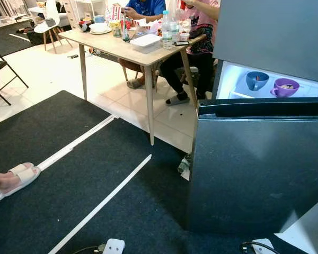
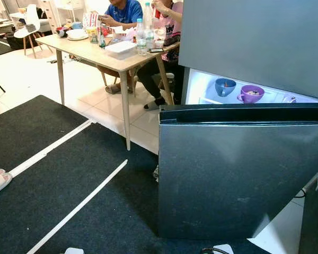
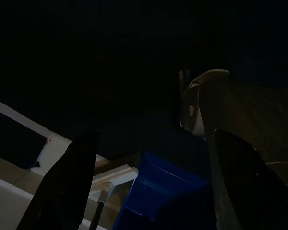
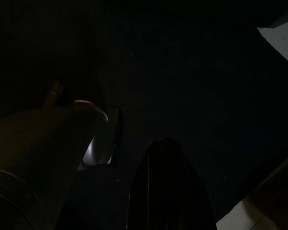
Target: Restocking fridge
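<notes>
my dark grey fridge door hangs open at three o'clock, blue cup beside purple cup inside (lit shelf); my left gripper is spread, right gripper's state i cannot tell.

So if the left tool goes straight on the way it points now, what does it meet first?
Probably the blue object just ahead between the left tool's open fingers, though the dark picture leaves depth uncertain.

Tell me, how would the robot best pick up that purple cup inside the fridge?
Probably by its handle. The purple cup stands upright on the lit shelf beside a blue cup, with its handle sticking out on the side toward the blue one. The open fridge door blocks the way low down, so a hand would likely come in over the door's top edge and pinch the handle or the rim.
</notes>
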Available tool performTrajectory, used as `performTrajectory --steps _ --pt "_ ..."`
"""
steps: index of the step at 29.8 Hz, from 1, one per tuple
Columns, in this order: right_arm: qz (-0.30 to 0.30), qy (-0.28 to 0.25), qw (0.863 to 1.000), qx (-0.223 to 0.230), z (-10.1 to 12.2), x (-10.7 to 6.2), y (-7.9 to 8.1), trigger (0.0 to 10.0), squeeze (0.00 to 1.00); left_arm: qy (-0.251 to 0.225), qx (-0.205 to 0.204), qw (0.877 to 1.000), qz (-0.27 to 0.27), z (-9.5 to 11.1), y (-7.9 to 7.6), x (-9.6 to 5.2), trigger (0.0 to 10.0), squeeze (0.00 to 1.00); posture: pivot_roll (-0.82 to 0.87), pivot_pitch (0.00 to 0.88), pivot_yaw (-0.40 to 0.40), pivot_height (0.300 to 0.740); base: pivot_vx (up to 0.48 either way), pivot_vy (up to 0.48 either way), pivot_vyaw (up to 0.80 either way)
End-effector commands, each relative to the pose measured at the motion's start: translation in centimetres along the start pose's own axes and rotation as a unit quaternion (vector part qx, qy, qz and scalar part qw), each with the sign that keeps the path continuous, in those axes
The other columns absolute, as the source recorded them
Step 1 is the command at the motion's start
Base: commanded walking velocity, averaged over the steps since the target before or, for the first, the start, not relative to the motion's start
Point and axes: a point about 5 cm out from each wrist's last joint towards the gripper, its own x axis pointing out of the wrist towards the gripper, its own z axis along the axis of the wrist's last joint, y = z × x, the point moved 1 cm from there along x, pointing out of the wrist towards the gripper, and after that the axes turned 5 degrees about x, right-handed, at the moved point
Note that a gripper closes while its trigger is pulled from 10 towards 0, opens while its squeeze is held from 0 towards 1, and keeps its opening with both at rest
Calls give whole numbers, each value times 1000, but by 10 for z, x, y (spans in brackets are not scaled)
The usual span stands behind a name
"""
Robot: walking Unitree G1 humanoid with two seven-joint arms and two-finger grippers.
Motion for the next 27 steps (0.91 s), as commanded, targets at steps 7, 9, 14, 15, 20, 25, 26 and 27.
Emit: performTrajectory --steps 7,9,14,15,20,25,26,27 --pt "-5 1 1000 15 0 0 1 10000 0 11 6 1000 -5 -3 -2 0 10000 0 -38 0 31 740 0 0 0" --pt "-4 6 1000 16 0 0 1 10000 0 10 6 1000 -4 -2 -2 0 10000 0 -37 0 30 740 0 0 -381" --pt "-3 11 1000 6 -1 0 0 10000 0 11 3 1000 -2 -2 -2 1 10000 0 -35 0 28 740 0 0 -763" --pt "-4 11 1000 8 -1 0 -1 10000 0 12 2 1000 -1 -3 -2 0 10000 0 -34 0 28 740 0 0 -763" --pt "-5 9 1000 8 1 0 -1 10000 0 13 -5 1000 3 -3 -2 0 10000 0 -28 2 23 740 0 0 -763" --pt "-6 3 1000 7 3 0 -2 10000 0 14 -8 1000 3 -5 -2 0 10000 0 -35 8 25 740 0 0 -323" --pt "-6 3 1000 7 3 0 -2 10000 0 14 -8 1000 3 -5 -2 0 10000 0 -35 8 25 740 0 0 0" --pt "-6 4 1000 5 3 0 -2 10000 0 15 -8 1000 3 -5 -3 0 10000 0 -35 8 25 740 0 0 0"
